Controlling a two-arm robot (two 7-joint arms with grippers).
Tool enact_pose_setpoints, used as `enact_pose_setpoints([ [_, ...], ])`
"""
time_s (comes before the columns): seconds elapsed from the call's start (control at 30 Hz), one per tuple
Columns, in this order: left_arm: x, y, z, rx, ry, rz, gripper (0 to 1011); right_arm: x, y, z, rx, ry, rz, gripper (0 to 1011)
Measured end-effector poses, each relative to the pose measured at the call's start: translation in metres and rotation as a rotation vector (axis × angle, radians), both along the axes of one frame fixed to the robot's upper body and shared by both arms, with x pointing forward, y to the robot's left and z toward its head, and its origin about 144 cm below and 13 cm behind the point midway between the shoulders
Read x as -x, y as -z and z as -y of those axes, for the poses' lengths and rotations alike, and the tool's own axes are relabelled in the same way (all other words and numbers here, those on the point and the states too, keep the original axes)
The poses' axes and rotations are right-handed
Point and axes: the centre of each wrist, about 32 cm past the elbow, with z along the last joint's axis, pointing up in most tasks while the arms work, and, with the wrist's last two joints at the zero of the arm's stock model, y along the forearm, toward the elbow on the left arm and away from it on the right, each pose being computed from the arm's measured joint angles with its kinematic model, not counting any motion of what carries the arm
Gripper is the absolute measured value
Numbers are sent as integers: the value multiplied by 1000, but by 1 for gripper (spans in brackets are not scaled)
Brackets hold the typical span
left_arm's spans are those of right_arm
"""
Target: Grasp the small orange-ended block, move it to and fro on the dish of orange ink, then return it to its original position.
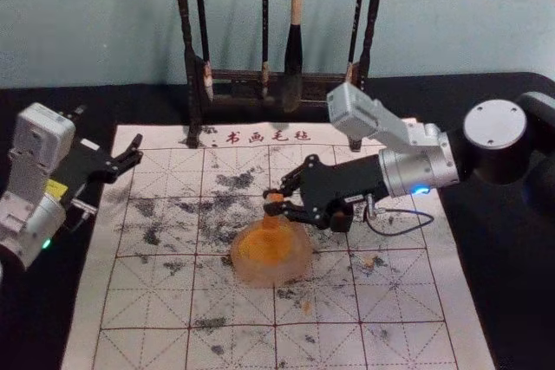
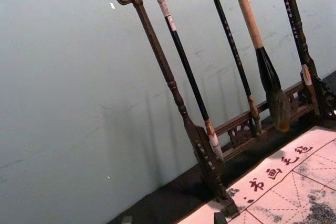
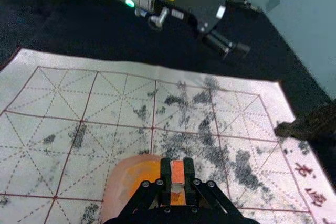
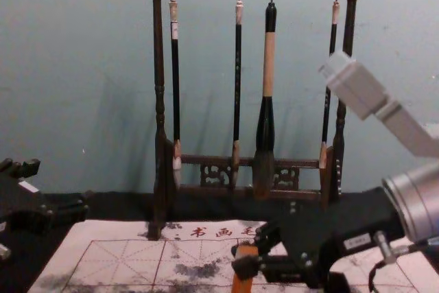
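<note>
Hanging idle, well out to the left of the mat's middle, the left gripper (image 1: 108, 127) has its fingers spread with nothing between them, and the work lies well away from it. Farther right on the mat (image 1: 408, 301) sits the dish (image 1: 299, 270), under the right gripper (image 1: 271, 202) and reaching out from beneath it towards the robot's body. The block (image 3: 177, 171) is pinched between the right gripper's fingertips, its long axis close to upright, crossing the line of the arm that comes in from the right; its lower end points down at the orange ink (image 1: 260, 244). Whether that end touches the ink I cannot tell. The stroking looks to be the step in hand, and it turns on this drop from gripper to ink: the block should slide to and fro at one height, since dipping could shove the dish and rising would leave the end dry.
</note>
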Motion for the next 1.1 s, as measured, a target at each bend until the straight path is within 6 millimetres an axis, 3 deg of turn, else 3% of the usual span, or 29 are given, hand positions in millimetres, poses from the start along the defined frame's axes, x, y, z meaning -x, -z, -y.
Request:
enact_pose_setpoints([
  [0.57, 0, 0, 0, 0, 0, 0, 1001, 28, -38, 24, -61, 36, 88, 134],
  [1.1, 0, 0, 0, 0, 0, 0, 1001, 60, -43, 69, -70, 182, 94, 134],
])
